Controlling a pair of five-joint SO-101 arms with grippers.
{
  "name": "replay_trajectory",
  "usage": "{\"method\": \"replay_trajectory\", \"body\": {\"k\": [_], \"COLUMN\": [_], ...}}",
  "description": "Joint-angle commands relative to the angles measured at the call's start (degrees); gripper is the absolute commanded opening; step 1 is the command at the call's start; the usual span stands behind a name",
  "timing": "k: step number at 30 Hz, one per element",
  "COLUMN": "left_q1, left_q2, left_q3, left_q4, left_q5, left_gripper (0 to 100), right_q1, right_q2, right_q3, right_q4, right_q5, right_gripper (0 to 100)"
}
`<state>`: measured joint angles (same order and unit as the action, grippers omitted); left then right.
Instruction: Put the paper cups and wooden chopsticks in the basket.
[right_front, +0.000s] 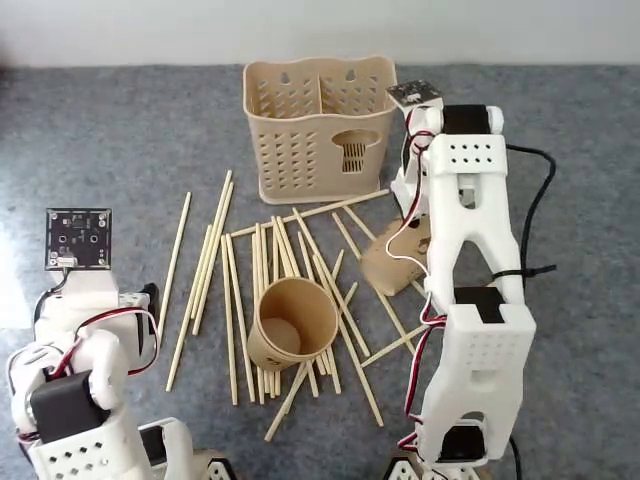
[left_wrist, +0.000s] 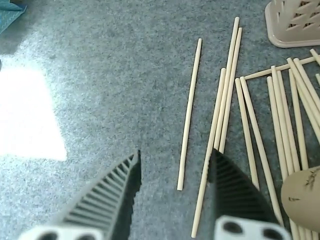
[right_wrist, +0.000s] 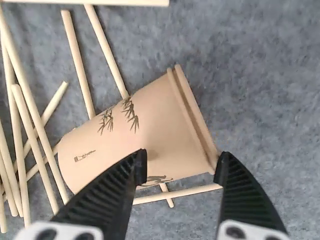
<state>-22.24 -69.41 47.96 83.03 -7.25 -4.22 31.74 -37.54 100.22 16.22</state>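
Nothing looks binned yet: right pincer (right_wrist: 182, 154) hangs spread over a tipped paper cup (right_wrist: 135, 135), left pincer (left_wrist: 175, 152) spread above loose chopsticks (left_wrist: 189, 115), second cup (right_front: 292, 322) between both pincers, basket (right_front: 320, 130) just beyond the right one.

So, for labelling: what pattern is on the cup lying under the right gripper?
The cup is tan with dark bamboo-leaf sprigs; right wrist view best.

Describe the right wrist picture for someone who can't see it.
The right gripper, open, hangs just above a paper cup lying on its side, one finger on either side of the rim end. Wooden chopsticks lie scattered beside and under the cup on the grey table.
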Motion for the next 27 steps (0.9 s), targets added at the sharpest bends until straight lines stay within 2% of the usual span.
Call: {"method": "replay_trajectory", "body": {"k": [1,5,8,14,25,27], "left_q1": [0.0,0.0,0.0,0.0,0.0,0.0], "left_q2": [0.3,0.3,0.3,0.3,0.3,0.2], "left_q3": [-0.2,-0.2,-0.2,-0.2,-0.2,0.0], "left_q4": [0.2,0.2,0.2,0.2,0.2,0.2], "left_q5": [-0.4,-0.4,-0.4,-0.4,-0.4,-0.4], "left_gripper": [21,21,21,21,21,21], "right_q1": [0.1,-0.2,-0.3,0.1,-2.2,-2.2], "right_q2": [-3.4,-5.4,-5.5,-5.6,-2.9,-2.7], "right_q3": [-2.3,-0.4,2.3,3.9,5.3,5.3], "right_q4": [2.6,2.7,2.6,2.6,2.6,2.6], "right_q5": [0.4,0.7,0.8,0.6,0.8,1.1], "right_gripper": [13.1,8.3,10.2,20.3,20.3,17.7]}}
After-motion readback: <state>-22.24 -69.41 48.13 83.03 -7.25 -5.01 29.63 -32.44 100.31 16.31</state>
